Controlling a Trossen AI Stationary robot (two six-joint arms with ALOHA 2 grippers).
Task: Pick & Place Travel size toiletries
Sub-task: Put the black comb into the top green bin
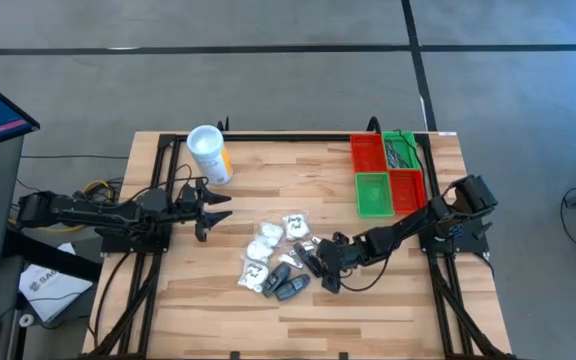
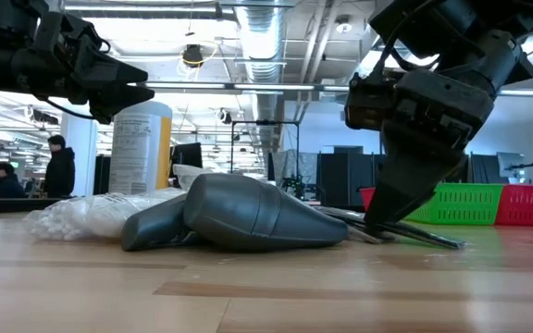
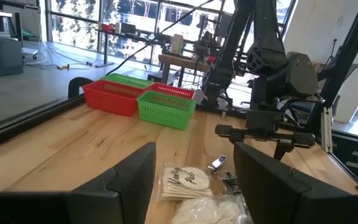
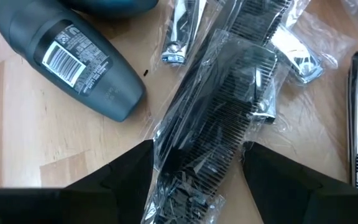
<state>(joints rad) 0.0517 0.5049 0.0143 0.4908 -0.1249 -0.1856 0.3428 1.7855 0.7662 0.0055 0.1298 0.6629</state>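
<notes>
From above, the wooden counter [image 1: 208, 300] carries a loose heap of travel toiletries [image 1: 273, 262] near its middle: white wrapped packets with dark little bottles at the front edge of the heap. The right claw [image 1: 320, 262] sits low at the heap's right side, its fingers apart over clear-wrapped items. The left claw [image 1: 208, 208] hovers well apart from the heap, to its left, fingers apart and holding nothing. A white canister with a yellow label [image 1: 209, 153] stands behind the left claw. Red and green bins [image 1: 387, 172] sit at the back right of the counter.

At counter level, a dark grey bottle [image 2: 262, 215] lies on its side in front, with white packets [image 2: 91, 215] behind it. The right claw [image 2: 405, 199] comes down just beside the bottle, its tips at the flat wrapped pieces on the wood.

The left wrist view shows its two dark fingers [image 3: 132, 180] spread, a packet of white round pads [image 3: 185, 182] between and beyond them, the bins [image 3: 143, 99] farther off.

The right wrist view shows spread fingers [image 4: 123, 171] either side of a black comb in clear wrap [image 4: 225, 112], not clamped on it. A dark bottle with a barcode [image 4: 67, 53] lies just beside the comb; other wrapped metal pieces crowd around.
</notes>
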